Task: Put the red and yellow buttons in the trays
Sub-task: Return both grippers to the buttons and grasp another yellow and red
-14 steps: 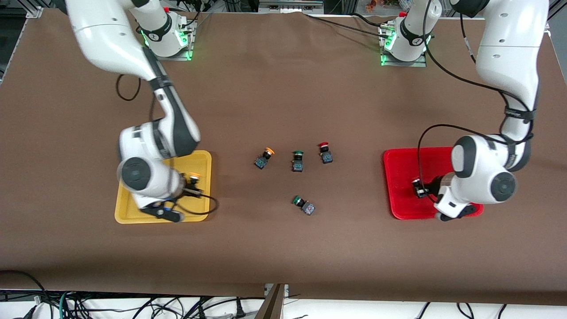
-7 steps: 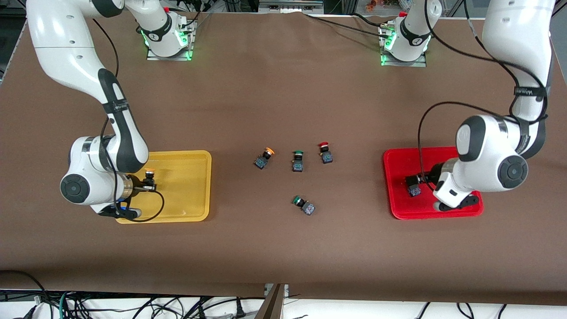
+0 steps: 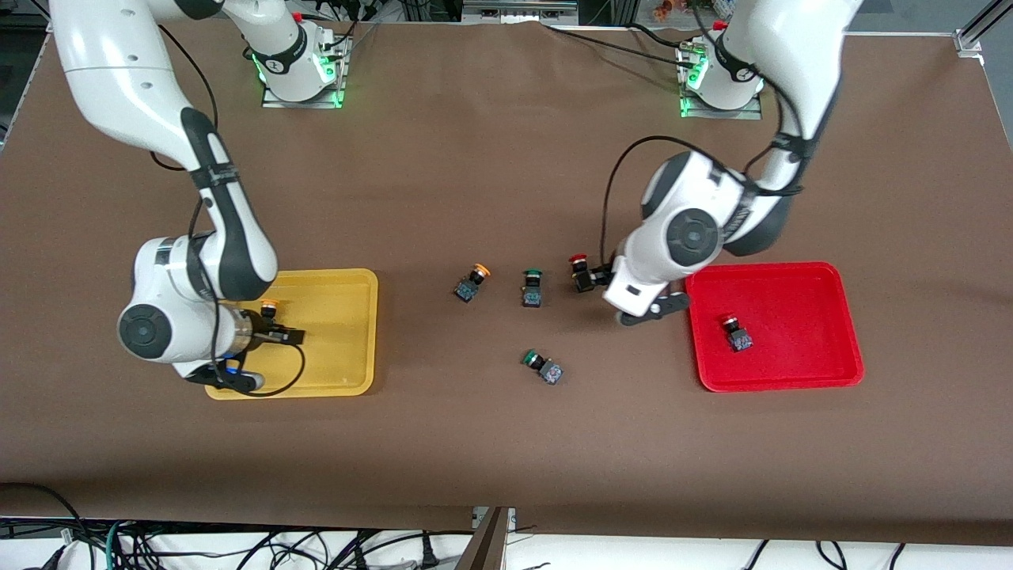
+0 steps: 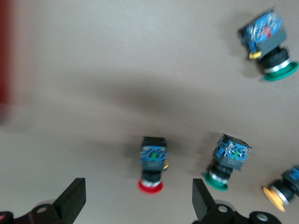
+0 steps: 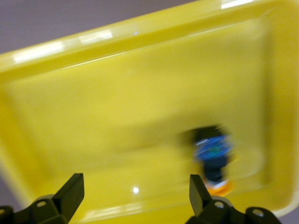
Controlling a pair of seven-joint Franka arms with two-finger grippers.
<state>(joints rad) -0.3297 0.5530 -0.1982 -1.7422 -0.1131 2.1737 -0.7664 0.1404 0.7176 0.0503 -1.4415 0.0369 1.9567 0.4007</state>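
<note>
The yellow tray holds one yellow-capped button. My right gripper hangs open just over the tray beside that button; in the right wrist view the gripper is empty and the button lies on the tray floor. The red tray holds one red-capped button. My left gripper is open well above the second red button on the table. In the left wrist view that button lies ahead of the open gripper. The second yellow button lies on the table.
Two green-capped switches lie on the brown cloth: one between the loose yellow and red buttons, one nearer the front camera. Both show in the left wrist view, one beside the red button, one apart.
The left arm left a red button in the red tray and swung over to the red button on the table. The right gripper let go of the yellow button in the yellow tray.
</note>
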